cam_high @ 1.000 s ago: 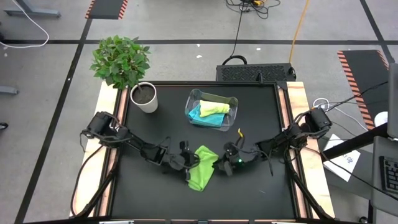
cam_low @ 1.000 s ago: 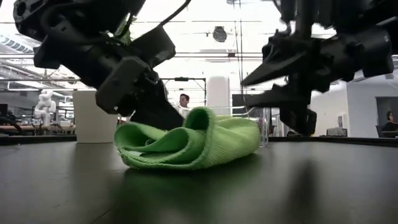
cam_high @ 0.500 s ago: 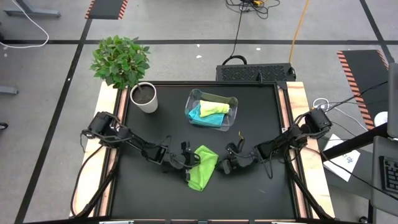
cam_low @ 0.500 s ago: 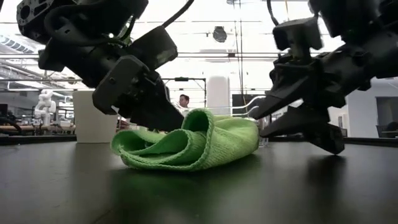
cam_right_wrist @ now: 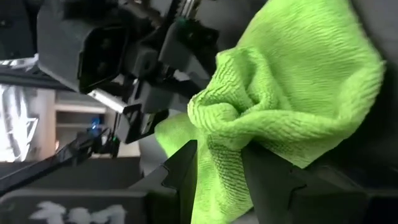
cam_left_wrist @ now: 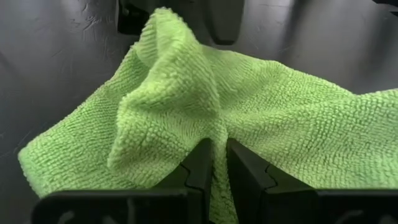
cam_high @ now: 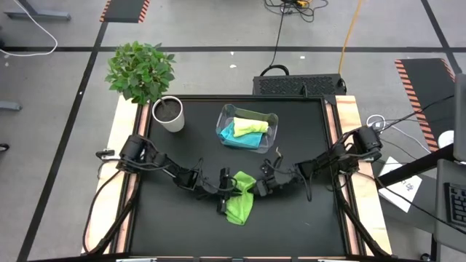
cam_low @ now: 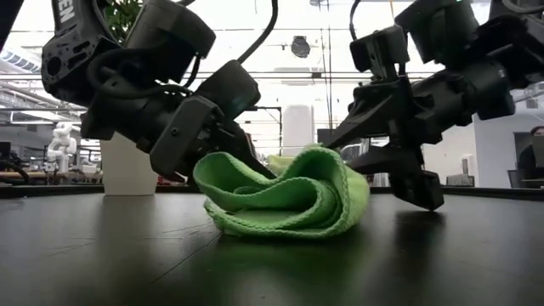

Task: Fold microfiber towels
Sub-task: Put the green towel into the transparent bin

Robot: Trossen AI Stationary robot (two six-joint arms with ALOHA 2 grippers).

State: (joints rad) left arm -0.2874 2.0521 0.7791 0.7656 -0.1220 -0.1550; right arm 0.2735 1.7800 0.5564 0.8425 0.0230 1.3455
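The bright green towel (cam_high: 239, 199) lies bunched on the black table (cam_high: 175, 225), near its front middle. My left gripper (cam_high: 226, 186) is at the towel's left side and shut on it. My right gripper (cam_high: 259, 186) is at its right side, fingers on either side of a bunched edge. The low view shows the towel (cam_low: 289, 200) as a rumpled roll resting on the table between both grippers. The pale yellow-green towel (cam_high: 251, 125) and the turquoise towel (cam_high: 234, 134) lie in the clear bin (cam_high: 224, 116). My left gripper pinches a raised fold (cam_left_wrist: 208, 134) of the green towel between its two fingers. It comes in low and slanting from the table's left. The cloth rises in a ridge from the fingers, and the rest lies slack on the table. My right gripper has a bunched edge (cam_right_wrist: 227, 134) of the green towel between its two fingers (cam_right_wrist: 186, 163), several layers by the look. It comes in low from the table's right. The cloth is gathered in a lump at the fingers and rests on the table.
A potted plant (cam_high: 142, 73) in a white pot (cam_high: 169, 114) stands at the far left corner. The bin is at the far middle. A person (cam_low: 252, 140) shows in the room far behind the table.
My right gripper has gone toward the table's left and come onto the towel's right edge. My left gripper has gone a little toward the table's right with its fold. The green towel has been pushed together into a tighter, higher bunch.
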